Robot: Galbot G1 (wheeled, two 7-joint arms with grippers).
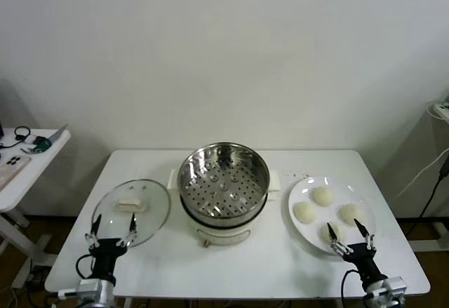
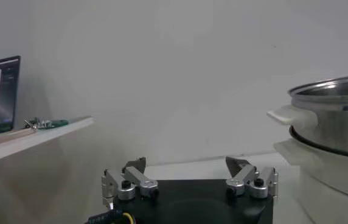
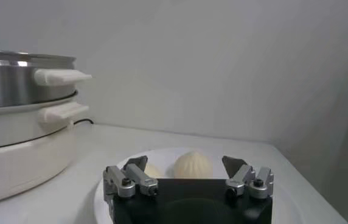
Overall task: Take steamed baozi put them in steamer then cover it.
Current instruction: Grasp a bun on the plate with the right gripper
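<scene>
Head view showed the right gripper [image 1: 349,236] with its jaws spread wide and nothing between them, poised at the near edge of the white plate [image 1: 303,227], just over the nearest of the four baozi [image 1: 323,196]. From the right wrist, that gripper [image 3: 187,170] framed one pleated bun [image 3: 193,164] between its parted fingers. The left gripper [image 1: 111,229] hung equally wide and empty at the near rim of the glass cover [image 1: 151,210], which lay flat on the table left of the steamer [image 1: 223,182]. The steamer stood uncovered in the middle between cover and plate, its perforated tray bare. No lettering could be read anywhere. All this rested on a white table [image 1: 245,266] before a plain pale wall [image 1: 224,55]. A side table [image 1: 17,182] with small clutter stood off to the left, and cables [image 1: 431,182] trailed at the right.
</scene>
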